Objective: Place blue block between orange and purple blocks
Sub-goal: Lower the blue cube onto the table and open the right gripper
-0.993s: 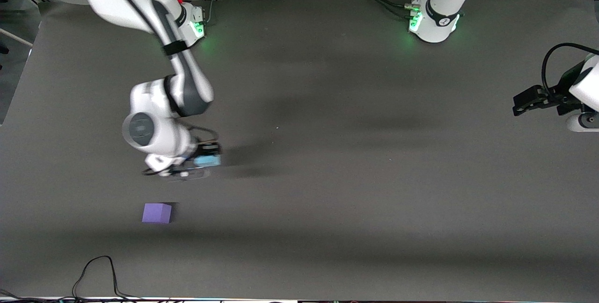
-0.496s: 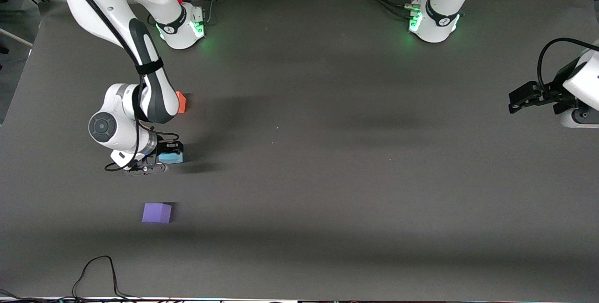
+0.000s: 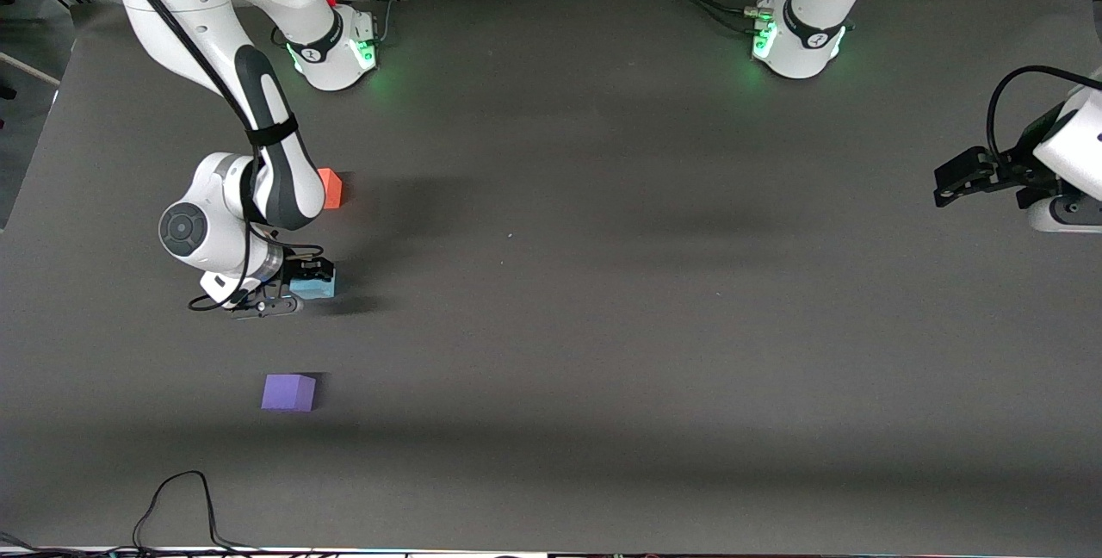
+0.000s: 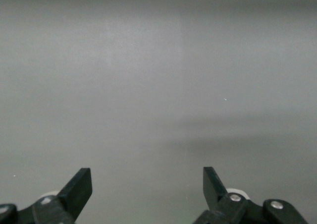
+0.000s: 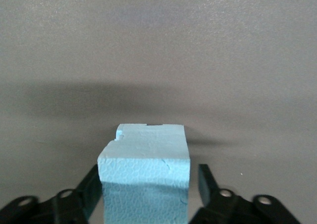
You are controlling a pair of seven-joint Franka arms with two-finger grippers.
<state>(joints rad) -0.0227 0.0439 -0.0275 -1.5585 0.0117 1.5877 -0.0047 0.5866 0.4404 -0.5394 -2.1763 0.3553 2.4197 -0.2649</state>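
Note:
The light blue block (image 3: pixel 315 286) sits low at the table between the orange block (image 3: pixel 331 189) and the purple block (image 3: pixel 288 392). The orange block is partly hidden by the right arm. My right gripper (image 3: pixel 303 288) is around the blue block. In the right wrist view the blue block (image 5: pixel 144 159) fills the space between the fingers of the right gripper (image 5: pixel 147 184). One finger is against it and a thin gap shows at the other finger (image 5: pixel 205 182). My left gripper (image 3: pixel 945 188) waits open and empty at the left arm's end of the table, and the left wrist view (image 4: pixel 147 184) shows only bare mat.
A black cable (image 3: pixel 176 502) loops on the dark grey mat (image 3: pixel 603 325) at the edge nearest the front camera, near the purple block. Both arm bases (image 3: pixel 796 33) stand along the edge farthest from that camera.
My right gripper carried the blue block toward the right arm's end of the table, uncovering the orange block, then slowed between orange and purple. The left gripper drifted slightly.

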